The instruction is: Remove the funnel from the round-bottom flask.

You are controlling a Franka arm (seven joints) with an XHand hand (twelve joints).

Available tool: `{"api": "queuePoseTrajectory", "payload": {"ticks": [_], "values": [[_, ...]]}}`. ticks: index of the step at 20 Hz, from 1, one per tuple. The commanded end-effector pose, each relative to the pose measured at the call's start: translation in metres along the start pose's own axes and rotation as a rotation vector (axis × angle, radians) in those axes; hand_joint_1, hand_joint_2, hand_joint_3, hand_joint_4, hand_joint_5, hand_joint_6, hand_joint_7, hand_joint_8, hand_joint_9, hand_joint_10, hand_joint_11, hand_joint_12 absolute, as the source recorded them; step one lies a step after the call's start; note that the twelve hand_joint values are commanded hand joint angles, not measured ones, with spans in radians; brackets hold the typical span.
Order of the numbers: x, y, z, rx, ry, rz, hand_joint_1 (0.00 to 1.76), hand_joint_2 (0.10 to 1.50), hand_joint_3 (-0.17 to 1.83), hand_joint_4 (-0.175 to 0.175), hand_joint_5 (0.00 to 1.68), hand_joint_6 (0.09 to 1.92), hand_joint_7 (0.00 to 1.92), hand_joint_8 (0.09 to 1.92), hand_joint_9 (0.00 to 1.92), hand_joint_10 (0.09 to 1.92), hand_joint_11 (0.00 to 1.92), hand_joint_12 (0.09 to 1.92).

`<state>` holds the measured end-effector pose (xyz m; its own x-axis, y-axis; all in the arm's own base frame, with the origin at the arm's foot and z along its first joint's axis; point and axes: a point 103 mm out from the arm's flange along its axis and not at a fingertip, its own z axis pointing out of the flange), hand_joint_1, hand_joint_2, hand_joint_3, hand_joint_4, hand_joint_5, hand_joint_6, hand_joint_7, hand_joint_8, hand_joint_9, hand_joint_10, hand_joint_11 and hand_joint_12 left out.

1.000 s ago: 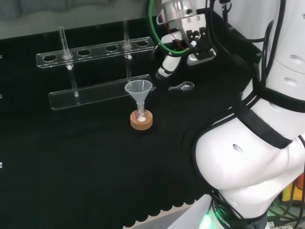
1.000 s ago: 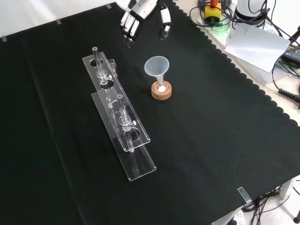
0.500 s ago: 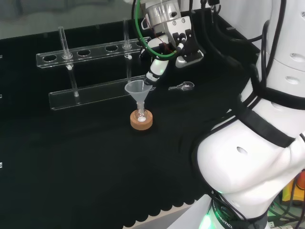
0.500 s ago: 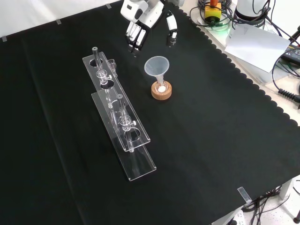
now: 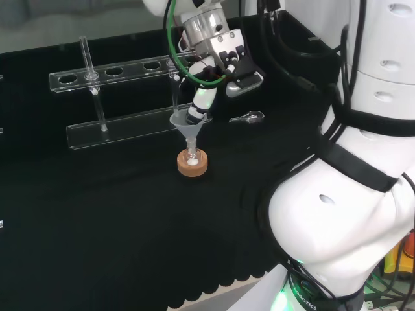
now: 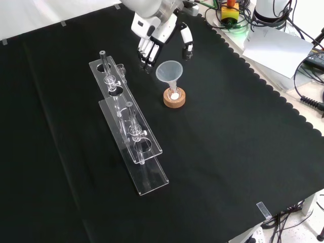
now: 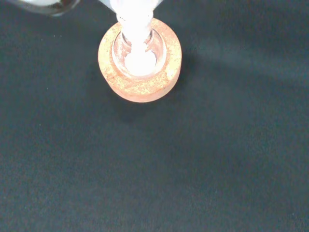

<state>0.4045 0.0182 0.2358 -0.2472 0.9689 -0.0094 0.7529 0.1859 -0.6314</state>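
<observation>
On the black cloth (image 6: 238,152) near the centre of the head view, a clear cone-shaped funnel (image 5: 189,123) stood upright with its narrow stem down in the neck of a small round-bottom flask (image 5: 191,157), which sat in a thick cork ring (image 5: 193,164) of rough, tan grain. The black and white hand (image 6: 159,31) hung just above and behind the funnel's smooth round rim, in the upper middle of the front view, its fingers (image 6: 147,50) straight and pointing down to the left of the rim and its thumb (image 6: 187,43) spread apart to the right, holding nothing; whether a fingertip touched the rim could not be told. In the head view one white finger reached down to the funnel's far edge. Seen from the wrist, the cork ring (image 7: 140,60) showed as a flat orange-brown doughnut around the flask's glassy neck, with something white at the bottom of the flask. To the left in the front view lay a long two-tier rack (image 6: 129,126) of clear plastic, its top plate pierced by round holes, with thin clear posts (image 6: 104,63) standing between them. A small clear spoon-like piece (image 5: 248,118) lay on the cloth to the right of the funnel in the head view, well apart from it.
</observation>
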Motion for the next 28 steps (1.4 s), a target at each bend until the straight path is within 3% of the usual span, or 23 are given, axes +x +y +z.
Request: {"api": "queuePoseTrajectory", "payload": {"ticks": [1, 10, 28], "values": [[0.012, 0.007, -0.004, 0.017, -0.063, -0.006, 0.62, 0.62, 0.46, -0.019, 0.05, 0.09, 0.0, 0.37, 0.13, 0.77, 0.22, 1.52], [0.018, 0.013, 0.005, 0.038, -0.124, 0.004, 0.6, 0.62, 0.45, -0.017, 0.04, 0.09, 0.0, 0.36, 0.13, 0.78, 0.22, 1.53], [0.018, 0.023, 0.018, 0.027, -0.159, 0.011, 0.62, 0.64, 0.41, -0.009, 0.09, 0.09, 0.0, 0.48, 0.22, 0.77, 0.26, 1.51]]}}
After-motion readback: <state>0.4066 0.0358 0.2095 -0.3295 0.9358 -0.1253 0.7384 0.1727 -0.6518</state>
